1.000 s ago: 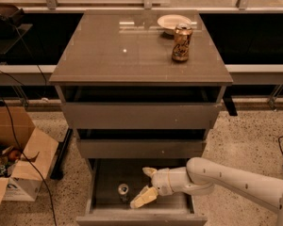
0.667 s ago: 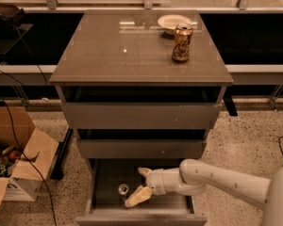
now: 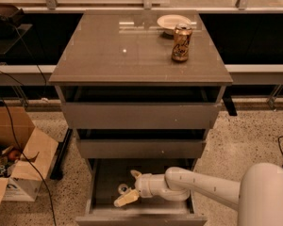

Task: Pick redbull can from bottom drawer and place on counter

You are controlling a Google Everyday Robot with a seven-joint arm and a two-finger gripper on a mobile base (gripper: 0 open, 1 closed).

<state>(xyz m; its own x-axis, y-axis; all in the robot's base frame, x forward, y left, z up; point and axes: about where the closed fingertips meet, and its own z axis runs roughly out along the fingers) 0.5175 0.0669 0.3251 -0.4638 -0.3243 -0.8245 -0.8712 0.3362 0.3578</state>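
Note:
The bottom drawer (image 3: 100, 187) is pulled open. The redbull can (image 3: 123, 189) stands inside it at the left, its shiny silver top showing. My gripper (image 3: 128, 187) reaches into the drawer from the right on a white arm. It is open, with one cream finger (image 3: 134, 174) behind the can and the other finger (image 3: 126, 199) in front of it. The can sits between the fingers. The counter (image 3: 118, 51) is the glossy grey-brown top of the cabinet.
A gold-brown patterned can (image 3: 181, 43) and a white plate (image 3: 172, 21) stand at the counter's back right. The two upper drawers (image 3: 141, 115) are slightly open. A cardboard box (image 3: 16, 159) and cables lie on the floor at left.
My arm has pushed further left into the drawer. The gripper fingers, earlier to the right of the can, now stand on either side of it.

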